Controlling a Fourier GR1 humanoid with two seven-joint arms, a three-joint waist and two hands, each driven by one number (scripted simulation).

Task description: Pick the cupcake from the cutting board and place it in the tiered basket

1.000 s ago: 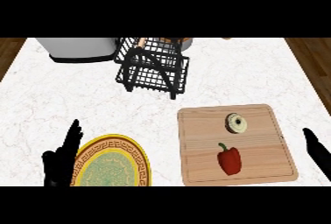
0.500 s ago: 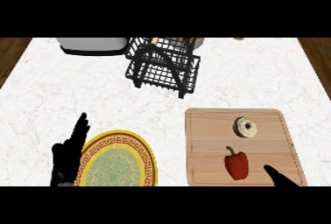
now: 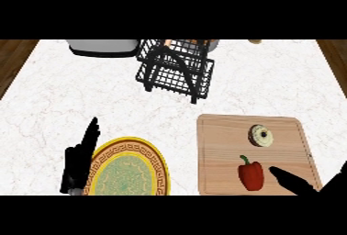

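A small pale cupcake with a dark centre lies on the wooden cutting board, near its far right side. My right hand comes in at the lower right, open, its fingers stretched over the board's near right corner and pointing towards a red bell pepper. It is short of the cupcake and touches nothing. The black wire tiered basket stands at the back centre. My left hand rests open at the lower left, fingers up.
A yellow-rimmed green patterned plate sits beside my left hand. A grey appliance stands at the back left. Brown floor shows past the counter's left and right edges.
My right hand has moved left from the view's right edge onto the board's near right corner. The whole scene has shifted rightwards in view as the view turned.
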